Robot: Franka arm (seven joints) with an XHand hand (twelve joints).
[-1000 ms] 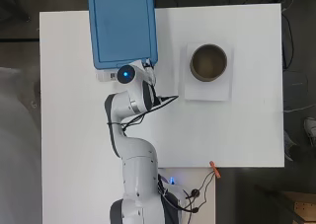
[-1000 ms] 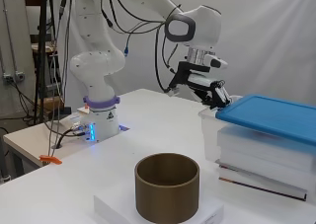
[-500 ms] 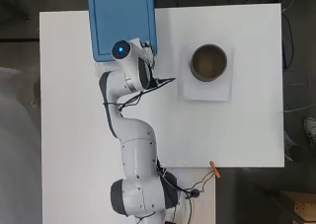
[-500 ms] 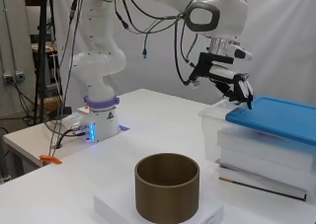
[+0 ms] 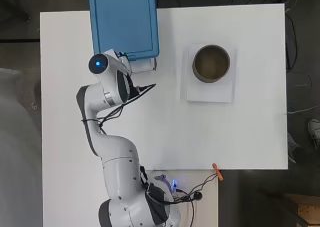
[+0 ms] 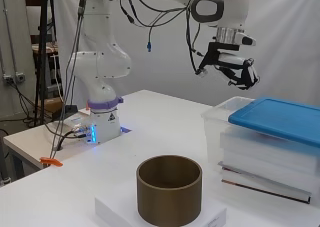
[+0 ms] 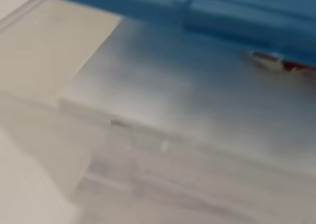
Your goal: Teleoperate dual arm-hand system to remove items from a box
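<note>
A clear plastic box stands at the table's far left in the overhead view, holding stacked white flat items. Its blue lid sits shifted back, leaving the near end uncovered. My hand hovers just above that uncovered corner, its dark fingers relaxed and bent downward, holding nothing. In the overhead view the arm's wrist hides the hand. The wrist view is filled by the blue lid and the box's cloudy wall, with something red under the lid's edge.
A brown open cylinder stands on a white flat block to the right of the box. The arm's base is near the front edge, with cables and an orange clip.
The arm has swung toward the box and risen. The hand went from beside the box's near edge to above its uncovered corner. The lid has slid back a little; box and cylinder have not moved.
</note>
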